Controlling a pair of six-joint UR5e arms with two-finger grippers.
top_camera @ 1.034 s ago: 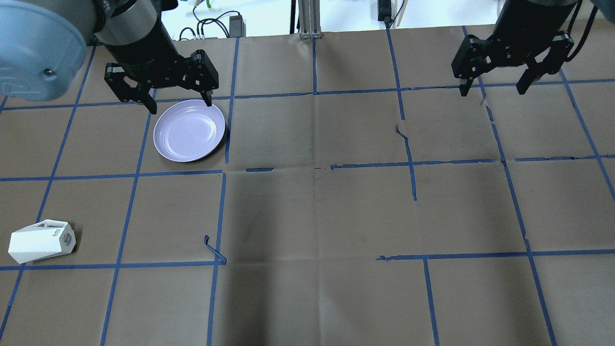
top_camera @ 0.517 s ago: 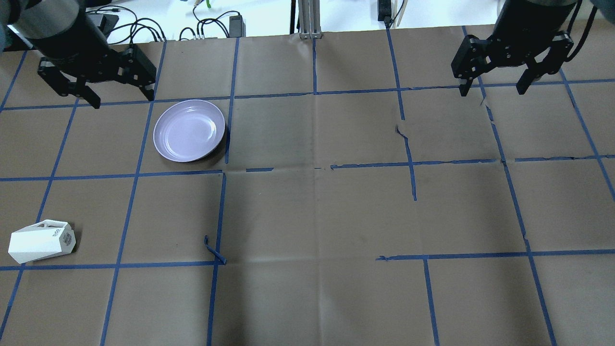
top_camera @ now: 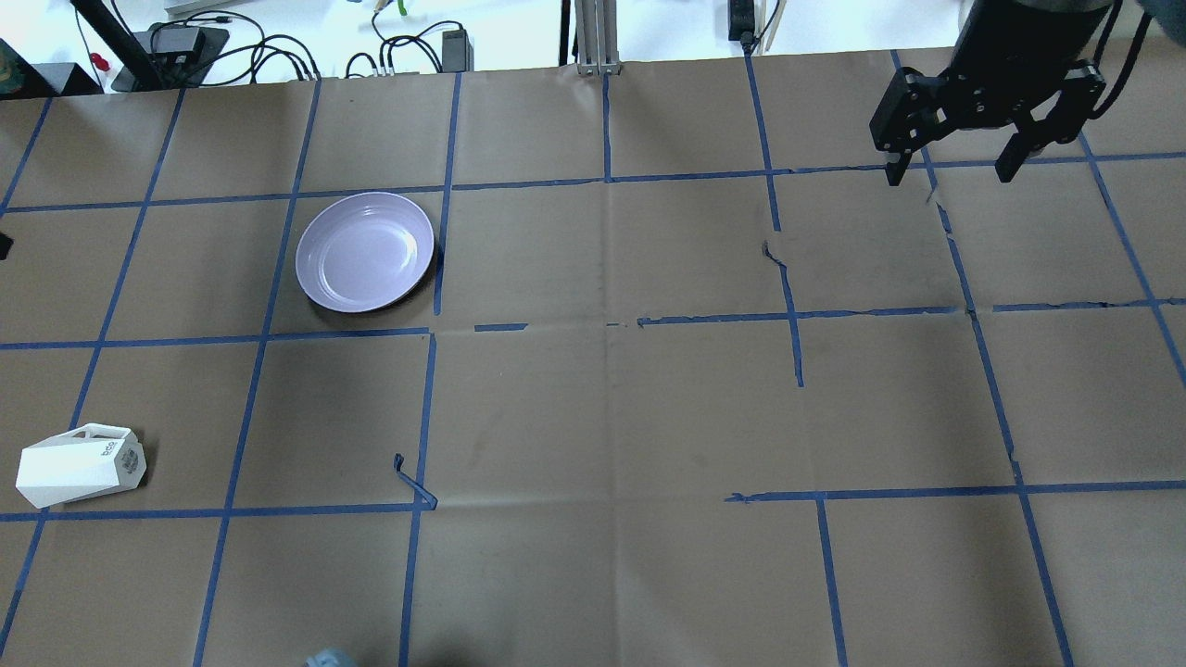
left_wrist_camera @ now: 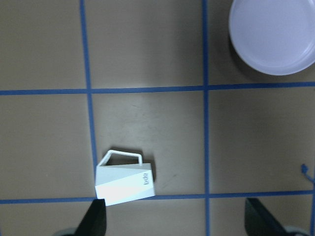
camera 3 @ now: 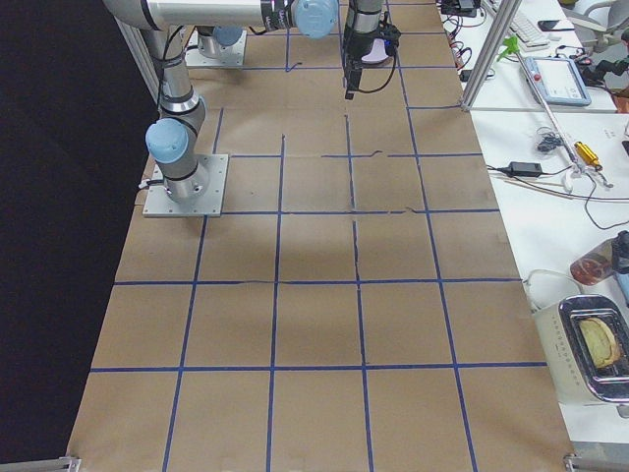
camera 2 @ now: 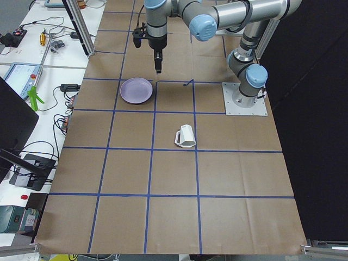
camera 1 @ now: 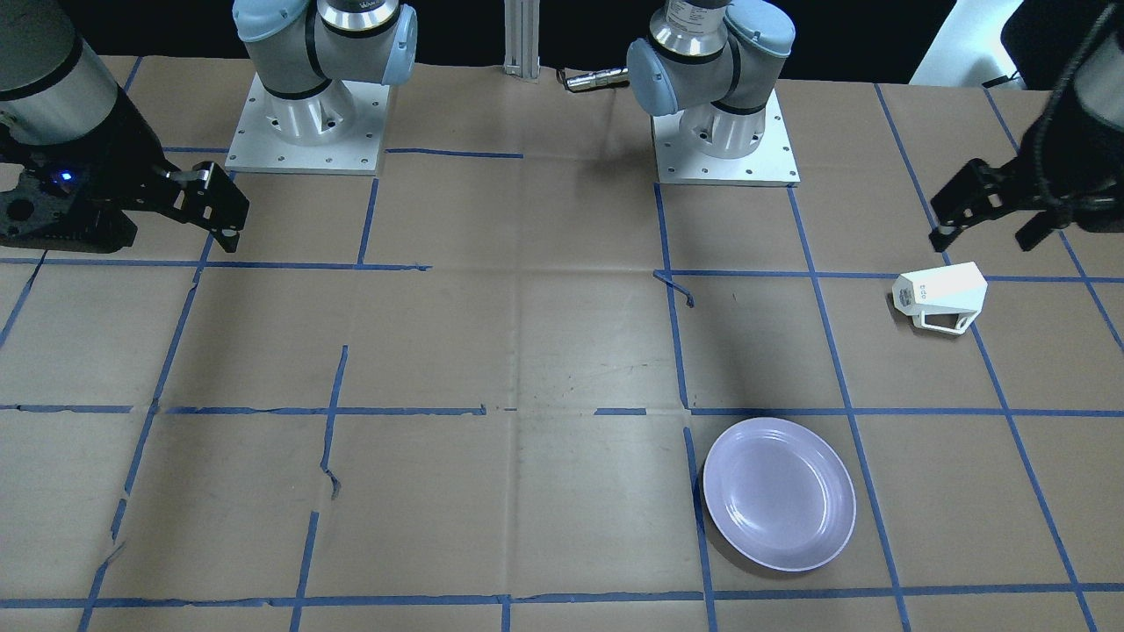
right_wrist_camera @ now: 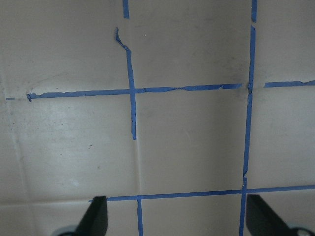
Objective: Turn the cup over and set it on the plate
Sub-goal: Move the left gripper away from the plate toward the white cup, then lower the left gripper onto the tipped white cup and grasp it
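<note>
The white faceted cup (top_camera: 79, 466) lies on its side near the table's left edge, handle toward the far side; it also shows in the front view (camera 1: 940, 294), the left wrist view (left_wrist_camera: 125, 186) and the left side view (camera 2: 185, 137). The lavender plate (top_camera: 366, 252) (camera 1: 779, 493) sits empty, further in and well apart from the cup (left_wrist_camera: 273, 34). My left gripper (camera 1: 983, 235) is open and empty, high above the cup area; in its wrist view (left_wrist_camera: 177, 221) the cup lies by one fingertip. My right gripper (top_camera: 948, 174) is open and empty, far right (right_wrist_camera: 178, 219).
Brown paper with a blue tape grid covers the table. A loose curl of tape (top_camera: 412, 482) sticks up near the middle left. Cables and power adapters (top_camera: 185, 42) and a metal post (top_camera: 593, 37) stand beyond the far edge. Both arm bases (camera 1: 724, 140) are bolted at the robot's side.
My left arm has swung from over the plate's far rim to the left and almost out of the overhead view. The right arm, cup and plate have not moved.
</note>
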